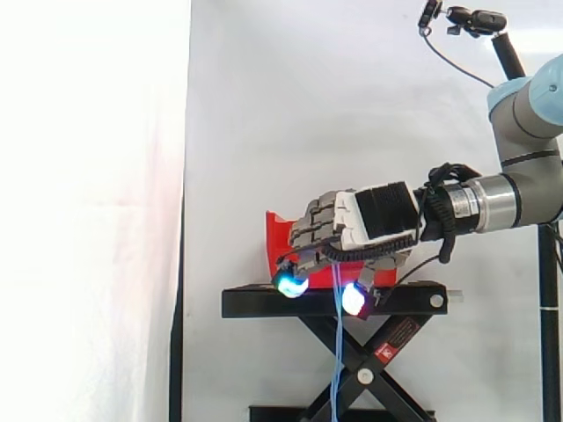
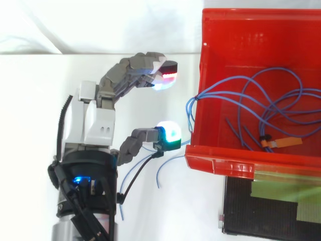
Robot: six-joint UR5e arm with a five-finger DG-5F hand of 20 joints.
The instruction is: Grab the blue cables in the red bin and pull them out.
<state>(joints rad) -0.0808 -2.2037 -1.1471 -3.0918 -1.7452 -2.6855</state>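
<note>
Hovering just outside the bin, the hand sat back uppermost at the end of the arm, which stretched level behind it. Whether it had hold of anything could not be told: blue cables ran close beneath it, but no grip on them showed plainly.

Several strands climbed over the bin wall nearest the hand and passed under its front. From there they trailed back alongside the wrist in thin curves. From the side, cables dropped straight down from under the hand. They passed the stand's top plate and crossed in front of its scissor legs.

Beyond the hand, most of the cables lay in loose, overlapping loops on the bin floor, spread toward the wall farthest from it. An orange tag lay among those loops, and a couple of short darker ends rested a little nearer the hand.

The bin was red and open-topped, and stood on a black stand to one side of the hand. From above, the stand's top showed past the bin's edge on the wrist side, with olive tape stuck across it. Farthest behind everything hung the white curtain.
</note>
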